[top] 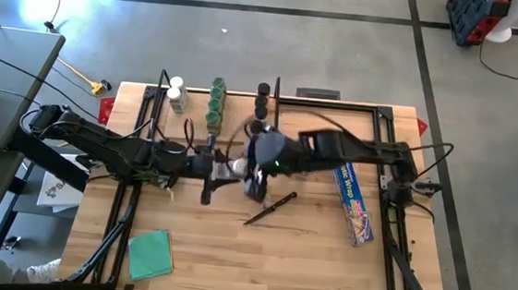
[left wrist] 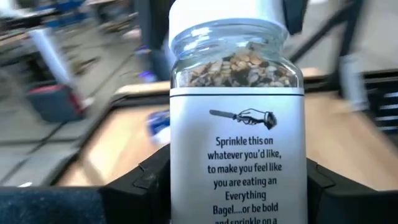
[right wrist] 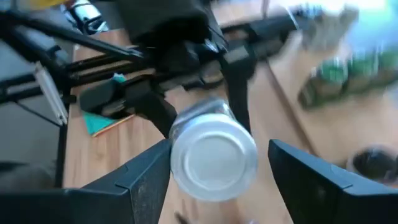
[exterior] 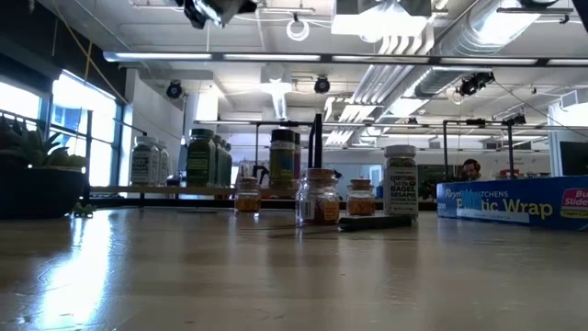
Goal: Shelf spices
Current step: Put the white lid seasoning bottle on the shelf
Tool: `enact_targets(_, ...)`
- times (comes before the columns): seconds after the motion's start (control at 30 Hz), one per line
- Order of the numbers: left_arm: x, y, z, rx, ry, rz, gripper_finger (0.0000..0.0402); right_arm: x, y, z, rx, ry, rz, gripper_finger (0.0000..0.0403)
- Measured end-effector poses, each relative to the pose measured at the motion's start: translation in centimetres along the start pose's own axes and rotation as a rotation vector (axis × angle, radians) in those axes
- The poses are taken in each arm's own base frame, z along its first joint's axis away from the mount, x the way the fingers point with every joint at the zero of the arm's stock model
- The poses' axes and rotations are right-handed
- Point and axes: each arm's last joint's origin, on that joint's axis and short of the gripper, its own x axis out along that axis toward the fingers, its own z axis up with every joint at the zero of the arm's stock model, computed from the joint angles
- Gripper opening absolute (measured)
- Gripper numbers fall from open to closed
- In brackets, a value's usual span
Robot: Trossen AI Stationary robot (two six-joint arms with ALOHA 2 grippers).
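The left gripper clamps the clear white-capped seasoning jar above the wooden desk, short of the pale shelf; the right gripper, jaws wide around its cap, should retreat clear.

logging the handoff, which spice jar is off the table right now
The white-capped everything bagel seasoning jar, held up in the left hand; the other jars stand on the table or shelf.

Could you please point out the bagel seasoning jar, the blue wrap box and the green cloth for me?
Bagel seasoning jar (left wrist: 237, 168): left wrist view, on its white printed label.
Blue wrap box (top: 353, 203): high view, middle of its top face.
Green cloth (top: 150, 253): high view, centre of the cloth.
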Motion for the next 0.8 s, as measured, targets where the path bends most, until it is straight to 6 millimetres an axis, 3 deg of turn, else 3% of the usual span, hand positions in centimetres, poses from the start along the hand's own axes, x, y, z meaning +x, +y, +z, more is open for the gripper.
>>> enact_targets(0.2, -0.2, -0.9, 1.0, -0.015, -0.128, -0.248, 0.0193, -1.9, 5.2, -0.9, -0.301, -0.135, -0.042, 0.0259)
enact_targets(0.37, -0.6, -2.1, 2.0, -0.006, -0.236, -0.351, 0.0193, -2.9, 8.4, -1.2, -0.472, -0.259, -0.093, 0.0259)
enact_targets(0.63, -1.6, -3.6, 3.2, 0.031, -0.369, -0.376, 0.0193, -3.3, 9.4, -0.7, -0.400, -0.351, -0.052, 0.0259)
enact_targets(0.8, -1.8, -3.7, 3.6, 0.040, -0.422, -0.350, 0.0193, -2.4, 9.5, -0.2, -0.414, -0.382, -0.028, 0.0259)
